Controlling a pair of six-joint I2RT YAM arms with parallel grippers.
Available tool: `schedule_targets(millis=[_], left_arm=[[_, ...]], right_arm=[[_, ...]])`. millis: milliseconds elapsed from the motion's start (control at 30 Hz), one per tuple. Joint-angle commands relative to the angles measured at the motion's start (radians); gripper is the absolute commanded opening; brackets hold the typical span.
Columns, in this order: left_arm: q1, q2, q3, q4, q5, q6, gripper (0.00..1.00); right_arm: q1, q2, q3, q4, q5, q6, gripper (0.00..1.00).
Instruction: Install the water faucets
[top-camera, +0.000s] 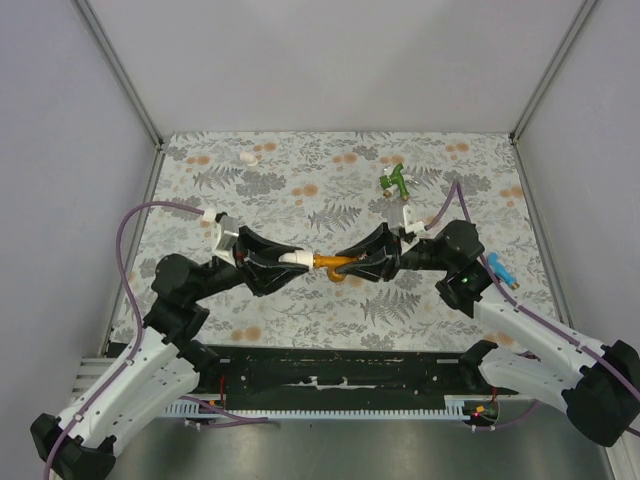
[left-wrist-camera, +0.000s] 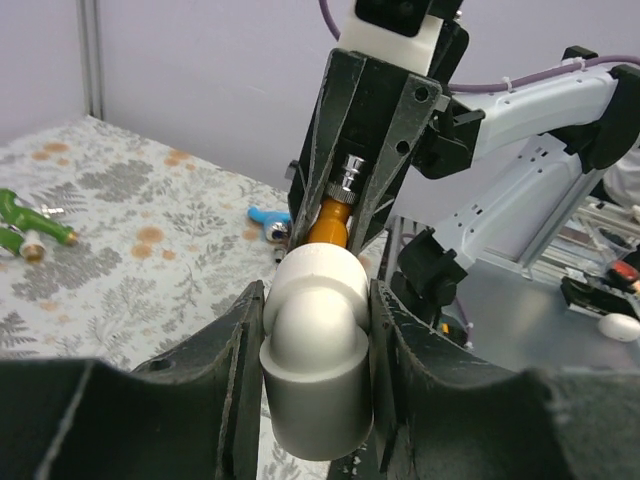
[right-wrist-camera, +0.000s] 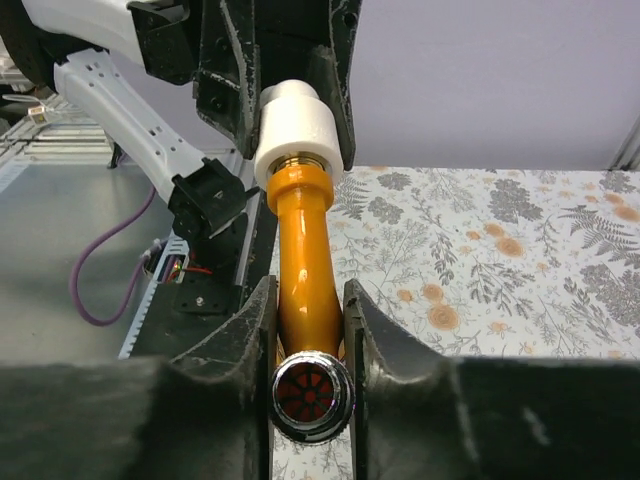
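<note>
Orange faucet (top-camera: 328, 264) meets the fitting (top-camera: 296, 258) in the air, between 2 grippers.

Top view: the left gripper (top-camera: 283, 262) is clamped on the fitting and the right gripper (top-camera: 350, 265) on the orange faucet, end to end above mid-table. The green faucet (top-camera: 396, 181) and blue faucet (top-camera: 500, 268) lie apart, untouched. Left wrist view: the fingers (left-wrist-camera: 243, 340) pinch the white elbow's sides, and a chrome piece shows inside the right jaws. Right wrist view: the jaws are narrow and tight on the orange body, and only here does a thin brass ring show at the socket, so the joint seems not fully seated. The next move likely calls for opening the left gripper.
</note>
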Motion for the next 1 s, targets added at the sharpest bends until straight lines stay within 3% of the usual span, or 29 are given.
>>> schedule_targets(millis=[0, 67, 300, 333, 467, 533, 733, 967], left_arm=[[-0.001, -0.017, 0.081, 0.079, 0.035, 0.202, 0.02], [-0.001, -0.019, 0.102, 0.033, 0.057, 0.299, 0.02], [-0.001, -0.036, 0.113, -0.062, 0.083, 0.473, 0.04], [-0.003, -0.043, 0.106, -0.064, 0.065, 0.473, 0.11], [-0.001, -0.099, 0.063, -0.085, -0.006, 0.533, 0.70], [-0.001, -0.112, 0.061, -0.122, -0.021, 0.548, 0.81], [-0.001, -0.119, 0.064, -0.203, -0.058, 0.589, 0.83], [-0.001, -0.114, 0.093, -0.332, -0.078, 0.672, 0.86]], right_arm=[[0.004, 0.001, 0.025, 0.030, 0.086, 0.188, 0.16], [0.004, 0.005, 0.031, 0.024, 0.103, 0.272, 0.01], [0.003, 0.042, 0.104, -0.078, 0.094, 0.457, 0.00], [0.003, 0.039, 0.109, -0.088, 0.095, 0.451, 0.00], [0.001, -0.002, 0.117, -0.167, 0.133, 0.382, 0.00], [0.003, -0.019, 0.129, -0.229, 0.153, 0.345, 0.00], [0.000, -0.048, 0.169, -0.394, 0.190, 0.201, 0.00], [0.000, -0.056, 0.193, -0.444, 0.126, 0.069, 0.00]])
